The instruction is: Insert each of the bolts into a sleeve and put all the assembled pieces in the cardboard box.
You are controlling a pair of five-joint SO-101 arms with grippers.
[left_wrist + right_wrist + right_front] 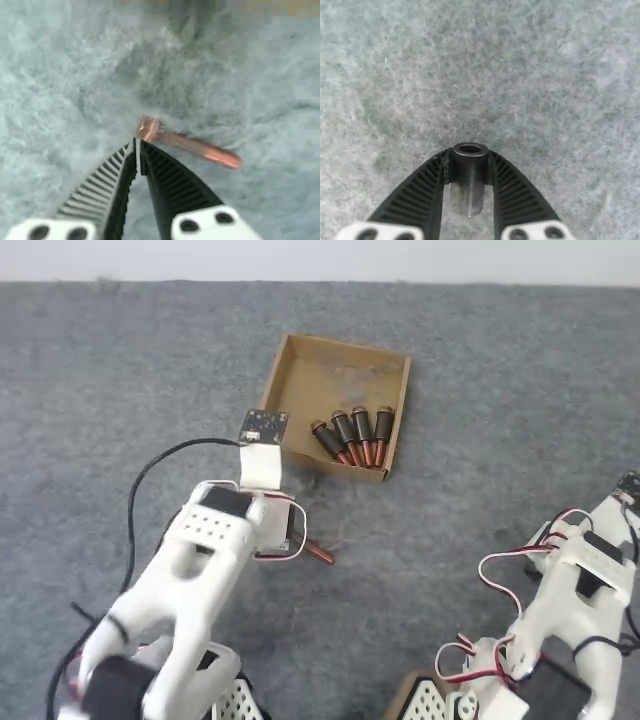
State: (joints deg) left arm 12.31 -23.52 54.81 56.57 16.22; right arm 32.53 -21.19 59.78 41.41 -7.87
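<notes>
Bolt (187, 145) lying loose on the grey carpet (480, 420), near the front wall of the cardboard box (345, 344).

Copper-coloured metal, so probably light, stiff and apt to roll on its smooth shank. It is best pinched near the head, leaving the tip free for a sleeve. The left gripper (137, 144) is closed on nothing, its tips hovering near the bolt's head. Well apart, the right gripper (469, 156) clamps a black sleeve (469, 180), bore showing. Four assembled pieces (355, 437) lie in the box, whose wall could crowd a wide approach.
</notes>
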